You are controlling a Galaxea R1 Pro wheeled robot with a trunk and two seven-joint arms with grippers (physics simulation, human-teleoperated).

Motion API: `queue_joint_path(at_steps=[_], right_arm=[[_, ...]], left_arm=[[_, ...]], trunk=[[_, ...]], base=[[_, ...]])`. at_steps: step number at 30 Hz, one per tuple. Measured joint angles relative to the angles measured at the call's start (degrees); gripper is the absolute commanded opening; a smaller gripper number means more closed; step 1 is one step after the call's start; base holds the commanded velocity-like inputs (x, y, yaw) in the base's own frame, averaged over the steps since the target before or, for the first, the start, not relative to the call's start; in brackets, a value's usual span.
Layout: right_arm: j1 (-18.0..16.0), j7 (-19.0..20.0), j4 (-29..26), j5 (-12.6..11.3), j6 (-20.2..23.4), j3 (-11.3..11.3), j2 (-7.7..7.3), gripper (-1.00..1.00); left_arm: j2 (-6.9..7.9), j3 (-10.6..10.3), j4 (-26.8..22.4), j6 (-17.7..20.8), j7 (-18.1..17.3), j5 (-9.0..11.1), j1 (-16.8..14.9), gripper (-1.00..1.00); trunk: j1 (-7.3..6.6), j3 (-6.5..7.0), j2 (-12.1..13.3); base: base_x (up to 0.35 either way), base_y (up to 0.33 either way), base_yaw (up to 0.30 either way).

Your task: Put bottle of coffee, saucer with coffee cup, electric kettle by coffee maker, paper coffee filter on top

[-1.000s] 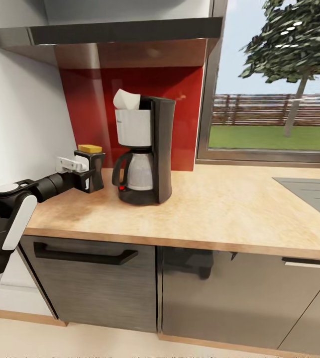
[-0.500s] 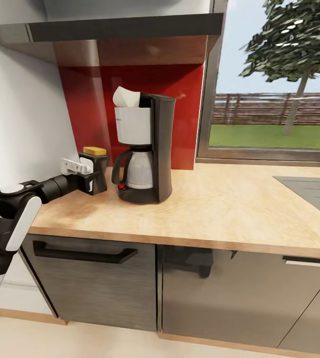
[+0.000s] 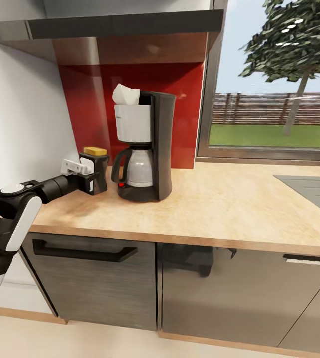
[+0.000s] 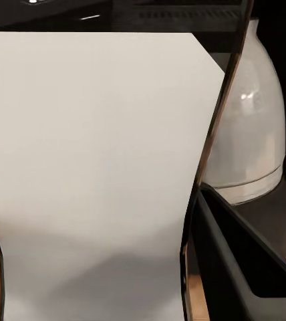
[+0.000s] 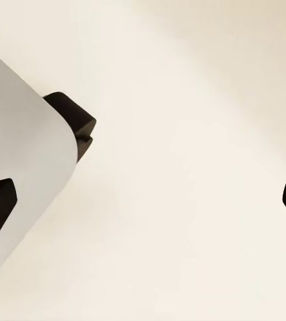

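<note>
- Head view, for you at the controls: your left gripper (image 3: pixel 91 175) reaches over the countertop (image 3: pixel 219 204) and holds the bottle of coffee (image 3: pixel 96 171), a dark bottle with a mustard-yellow cap.
- The bottle stands upright at about 9 o'clock from the coffee maker (image 3: pixel 145 146), just beside the carafe's black handle; whether its base touches the wood, you cannot tell.
- Your left jaws pinch the bottle from both sides. In the left wrist view the bottle's white label (image 4: pixel 96 174) sits between the dark fingers (image 4: pixel 240 267), with the silver carafe (image 4: pixel 250 127) close behind it.
- A white paper coffee filter (image 3: pixel 126 94) sticks up out of the top of the coffee maker, at 12 o'clock above the carafe.
- The coffee maker stands on the countertop against the red back wall (image 3: pixel 179 99), under a grey shelf (image 3: pixel 105 32).
- A window (image 3: pixel 274 99) lies at 3 o'clock from the machine, and a grey sink panel (image 3: pixel 314 191) is at the far right of the counter.
- Grey cabinet fronts (image 3: pixel 100 283) run below the worktop.
- Right wrist view: your right gripper's black fingertips (image 5: pixel 73 120) show wide apart at the edges, spread over a pale plain surface with nothing between them.
</note>
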Motion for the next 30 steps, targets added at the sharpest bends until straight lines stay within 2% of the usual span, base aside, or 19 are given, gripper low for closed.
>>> queue_joint_path(at_steps=[5,9,13,17,23,27,30], right_arm=[[0.0,0.0,0.0,0.0,0.0,0.0,-0.01,1.0],[0.0,0.0,0.0,0.0,0.0,0.0,-0.01,1.0],[0.0,0.0,0.0,0.0,0.0,0.0,-0.01,1.0],[0.0,0.0,0.0,0.0,0.0,0.0,-0.02,1.0],[0.0,0.0,0.0,0.0,0.0,0.0,-0.03,1.0],[0.0,0.0,0.0,0.0,0.0,0.0,-0.03,1.0],[0.0,0.0,0.0,0.0,0.0,0.0,-0.03,1.0]], left_arm=[[0.0,0.0,0.0,0.0,0.0,0.0,0.0,-1.0],[0.0,0.0,0.0,0.0,0.0,0.0,0.0,-1.0],[0.0,0.0,0.0,0.0,0.0,0.0,0.0,-1.0],[0.0,0.0,0.0,0.0,0.0,0.0,0.0,-1.0],[0.0,0.0,0.0,0.0,0.0,0.0,0.0,-1.0],[0.0,0.0,-0.1,0.0,0.0,0.0,0.0,-1.0],[0.0,0.0,-0.1,0.0,0.0,0.0,0.0,-1.0]], trunk=[[1.09,-0.89,-2.0],[1.1,-0.9,-2.0],[1.97,-1.61,-3.6],[1.98,-1.62,-3.6],[3.29,-2.69,-6.0],[3.3,-2.69,-6.0],[3.95,-3.23,-7.2]], base=[[0.0,0.0,0.0],[0.0,0.0,0.0],[0.0,0.0,0.0],[0.0,0.0,0.0],[0.0,0.0,0.0],[0.0,0.0,0.0],[0.0,0.0,0.0]])
